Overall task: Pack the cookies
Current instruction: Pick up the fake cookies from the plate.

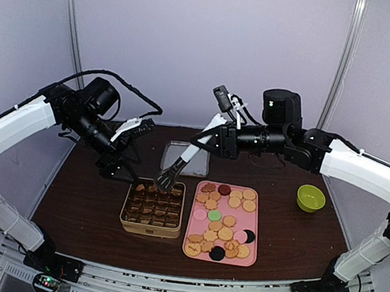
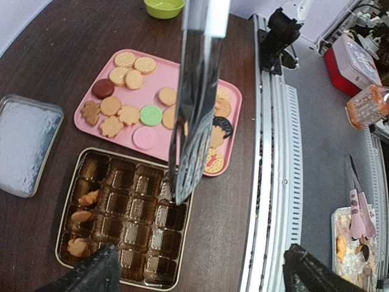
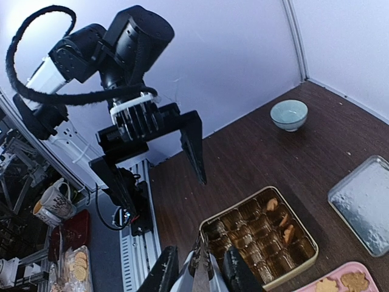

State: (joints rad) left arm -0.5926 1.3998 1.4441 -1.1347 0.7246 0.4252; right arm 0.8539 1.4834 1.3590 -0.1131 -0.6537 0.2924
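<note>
We find no legible txt, brand, no. or sign in any view. Nearest things to print:

- Pink cookie (image 2: 144, 137) on the pink tray (image 2: 169, 74): raised mark on top, too small to read.
- Red tin (image 2: 355, 58), top right of the left wrist view: pale pattern on the lid, but we can't make out any letters.
- Mug (image 3: 53, 199), left edge of the right wrist view: dark marks on a pale side, too blurred to read.
</note>
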